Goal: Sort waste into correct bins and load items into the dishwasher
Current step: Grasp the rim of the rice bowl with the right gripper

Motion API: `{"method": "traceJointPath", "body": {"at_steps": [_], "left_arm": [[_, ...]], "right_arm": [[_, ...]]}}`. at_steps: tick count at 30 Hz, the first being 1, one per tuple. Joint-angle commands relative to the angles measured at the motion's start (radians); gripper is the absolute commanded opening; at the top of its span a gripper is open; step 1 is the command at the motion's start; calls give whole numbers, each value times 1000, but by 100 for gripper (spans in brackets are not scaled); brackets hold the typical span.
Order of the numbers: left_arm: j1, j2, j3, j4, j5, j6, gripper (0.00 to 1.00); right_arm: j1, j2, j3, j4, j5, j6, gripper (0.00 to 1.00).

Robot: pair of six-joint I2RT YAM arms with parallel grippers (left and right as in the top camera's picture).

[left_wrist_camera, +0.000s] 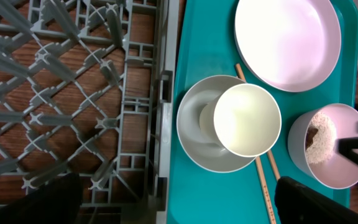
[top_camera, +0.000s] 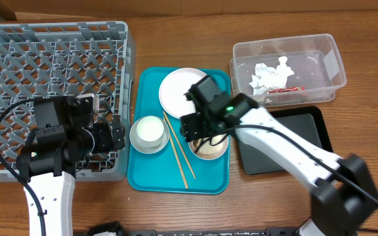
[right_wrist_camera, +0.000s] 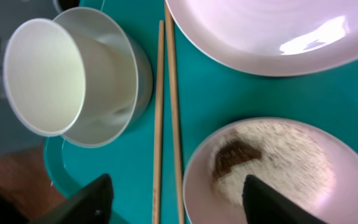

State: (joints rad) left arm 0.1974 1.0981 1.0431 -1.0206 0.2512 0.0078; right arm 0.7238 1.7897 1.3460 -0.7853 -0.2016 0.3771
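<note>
The right end effector (right_wrist_camera: 176, 202) hung released and empty over the teal serving tray (top_camera: 209, 180). One finger was above the pinkish bowl (right_wrist_camera: 347, 186) at the tray's 4 o'clock and the other was outside its rim, next to the two chopsticks (right_wrist_camera: 169, 106).

That bowl held loose rice (right_wrist_camera: 278, 162) and a dark brown lump (right_wrist_camera: 235, 154), so a pinch on one wall could probably tip it and scatter grains across the tray. The outer finger might also catch the chopsticks and flick them toward the white plate (right_wrist_camera: 272, 31) at 12 o'clock.

At 9 o'clock the white cup (right_wrist_camera: 42, 74) leaned loosely inside the second bowl (right_wrist_camera: 126, 68) and looked easy to topple. The left end effector (top_camera: 113, 137) was also open and empty, by the grey dish rack (top_camera: 51, 59) wall. With both arms so near, they risked colliding over the tray.

At the bench's (top_camera: 254, 210) 2 o'clock, the clear tub (top_camera: 330, 59) held the crumpled napkin (top_camera: 268, 71) and the wrapper (top_camera: 286, 89). The black tray (top_camera: 294, 141) lay at 3 o'clock, so food could be tipped into the wrong one.
</note>
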Motion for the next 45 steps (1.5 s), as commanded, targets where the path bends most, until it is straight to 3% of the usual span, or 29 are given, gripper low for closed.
{"method": "traceJointPath", "body": {"at_steps": [1,14,16,22,24,27,29,45], "left_arm": [[5,6,22,1,12,11,100],[5,6,22,1,12,11,100],[5,6,22,1,12,11,100],[5,6,22,0,12,11,100],[5,6,22,1,12,11,100],[5,6,22,1,12,11,100],[5,6,22,1,12,11,100],[5,7,22,2,12,11,100]], "right_arm": [[29,65,-3,35,25,58,63],[66,169,-3,50,44,129,56],[67,169,-3,43,44,129,48],[49,169,-3,20,56,129,38],[43,169,-3,20,61,129,38],[42,167,-2,21,82,122,48],[42,162,-2,20,101,117,49],[68,142,18,34,122,122,48]]}}
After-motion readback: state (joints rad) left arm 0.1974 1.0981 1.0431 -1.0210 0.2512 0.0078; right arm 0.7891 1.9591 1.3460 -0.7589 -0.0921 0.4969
